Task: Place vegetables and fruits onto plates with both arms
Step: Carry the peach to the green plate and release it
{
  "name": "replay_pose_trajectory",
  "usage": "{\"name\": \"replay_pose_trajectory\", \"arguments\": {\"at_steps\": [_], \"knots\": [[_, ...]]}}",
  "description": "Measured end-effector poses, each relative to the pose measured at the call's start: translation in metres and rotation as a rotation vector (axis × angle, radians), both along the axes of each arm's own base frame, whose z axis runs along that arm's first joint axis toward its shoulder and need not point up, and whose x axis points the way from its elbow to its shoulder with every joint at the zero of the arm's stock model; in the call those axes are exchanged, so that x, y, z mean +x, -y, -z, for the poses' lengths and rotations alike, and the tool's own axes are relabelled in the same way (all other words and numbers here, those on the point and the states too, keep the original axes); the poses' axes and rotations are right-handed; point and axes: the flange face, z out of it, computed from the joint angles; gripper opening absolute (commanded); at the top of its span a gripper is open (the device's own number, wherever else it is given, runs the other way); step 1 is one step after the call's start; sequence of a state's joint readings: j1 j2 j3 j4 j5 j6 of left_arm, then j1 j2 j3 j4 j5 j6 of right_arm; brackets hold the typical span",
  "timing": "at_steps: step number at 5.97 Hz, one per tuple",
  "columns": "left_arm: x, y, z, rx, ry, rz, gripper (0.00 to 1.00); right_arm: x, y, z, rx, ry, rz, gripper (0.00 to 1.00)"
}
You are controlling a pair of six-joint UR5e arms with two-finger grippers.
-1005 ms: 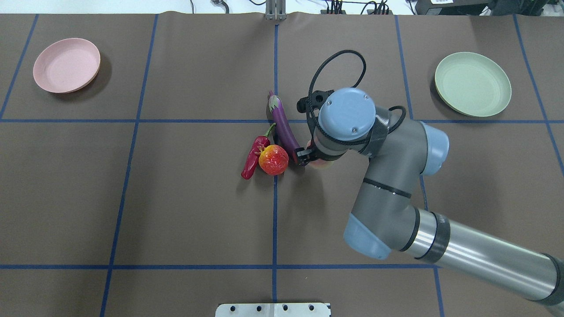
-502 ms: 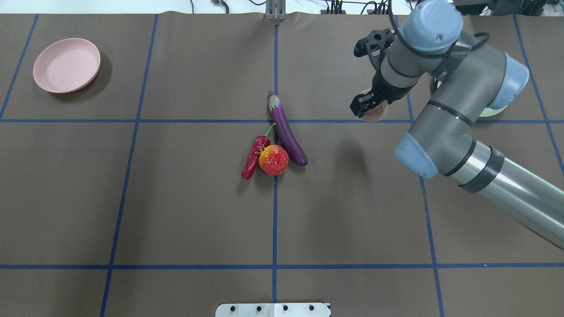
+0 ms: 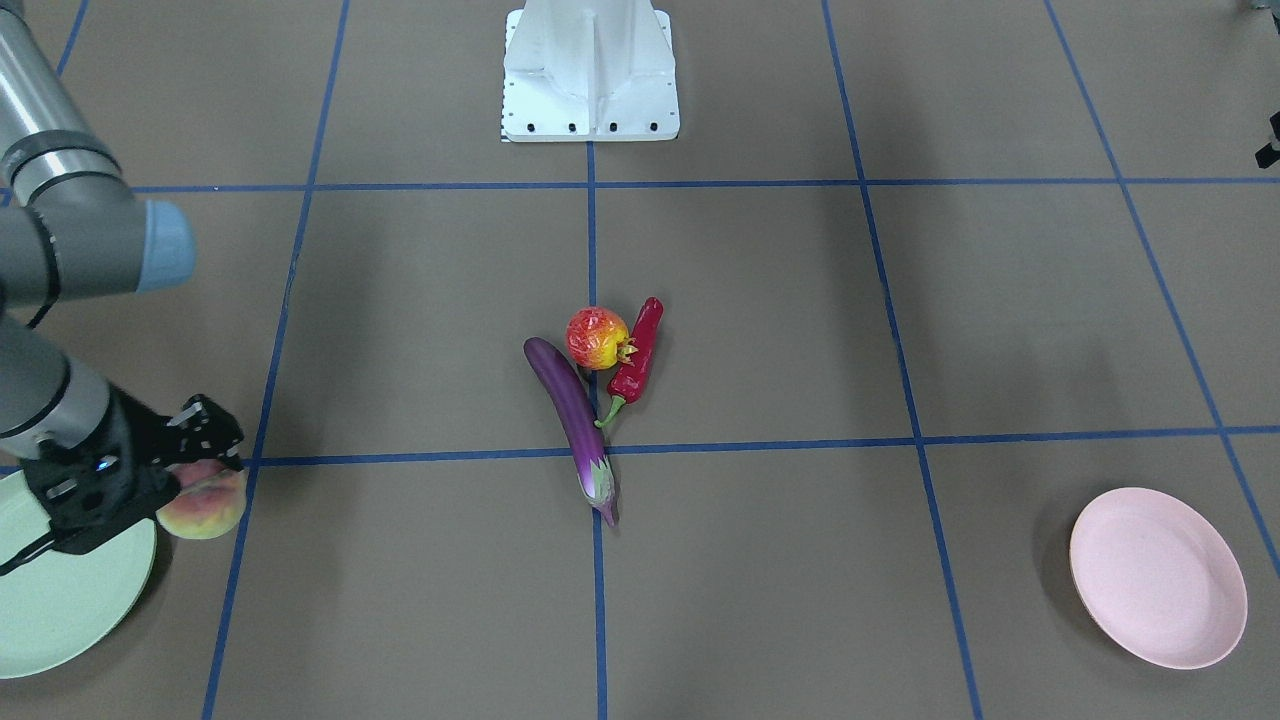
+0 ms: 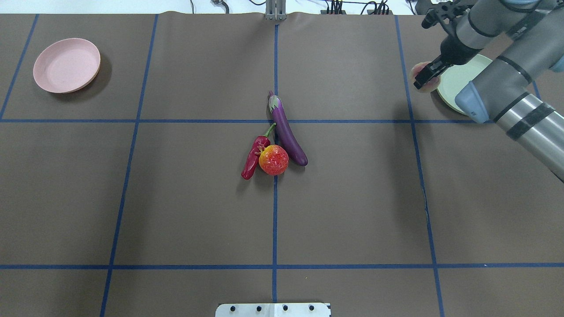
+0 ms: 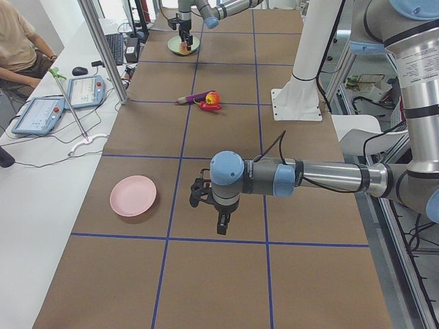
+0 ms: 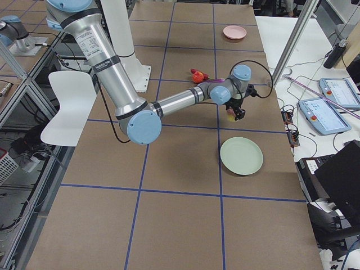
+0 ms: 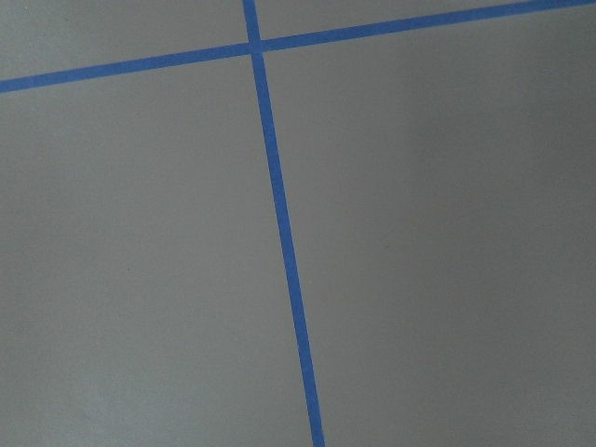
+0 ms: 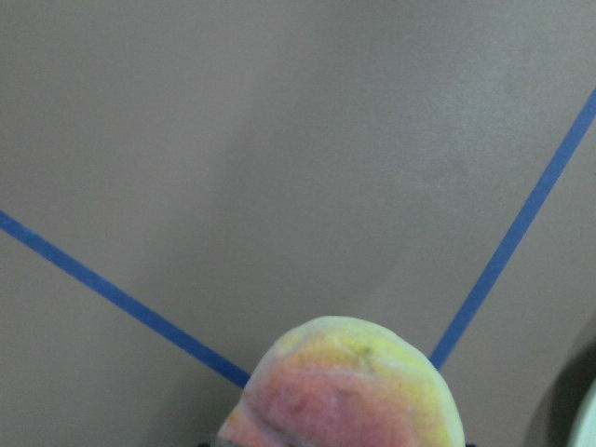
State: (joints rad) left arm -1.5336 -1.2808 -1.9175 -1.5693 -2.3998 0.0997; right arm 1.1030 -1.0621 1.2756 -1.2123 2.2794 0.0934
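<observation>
My right gripper is shut on the yellow-green and pink peach and holds it above the table at the left rim of the mint green plate. The peach fills the bottom of the right wrist view. The purple eggplant, red chili and red-yellow pomegranate lie together at the table's middle. The pink plate stands empty at the far left. My left gripper shows only in the exterior left view, near the pink plate; it is open.
The white base block stands at the robot's edge of the table. Blue tape lines cross the brown mat. An operator sits at a side desk with tablets.
My right arm has lifted the peach from beside the eggplant and carried it right and away to the green plate's edge. The other produce has not moved.
</observation>
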Motion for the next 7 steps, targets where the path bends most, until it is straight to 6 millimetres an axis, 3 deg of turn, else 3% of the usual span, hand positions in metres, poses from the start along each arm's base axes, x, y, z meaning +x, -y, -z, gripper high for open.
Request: {"name": "replay_pose_trajectory", "arguments": {"at_steps": [1,2,3,4,5,6,7], "knots": [[0.001,0.000,0.000,0.000,-0.001,-0.001,1.00,0.025,0.012,-0.040,0.016,0.003,0.017,0.13],[0.001,0.001,0.000,0.001,-0.001,-0.003,1.00,0.040,0.012,-0.069,0.003,-0.009,0.017,0.60],[0.001,0.001,0.001,0.002,-0.001,-0.004,1.00,0.047,0.008,-0.092,-0.022,-0.023,0.015,0.99],[0.002,0.001,0.001,0.003,-0.001,-0.004,1.00,0.050,0.006,-0.102,-0.038,-0.030,0.009,0.99],[0.002,0.001,0.001,0.003,-0.001,-0.004,1.00,0.051,0.006,-0.099,-0.077,-0.023,-0.031,0.99],[0.002,0.001,0.002,0.003,-0.003,-0.005,1.00,0.048,0.007,-0.076,-0.137,0.005,-0.114,0.99],[0.003,0.001,0.002,0.002,-0.011,-0.006,1.00,0.039,0.005,-0.033,-0.171,0.051,-0.184,0.99]]}}
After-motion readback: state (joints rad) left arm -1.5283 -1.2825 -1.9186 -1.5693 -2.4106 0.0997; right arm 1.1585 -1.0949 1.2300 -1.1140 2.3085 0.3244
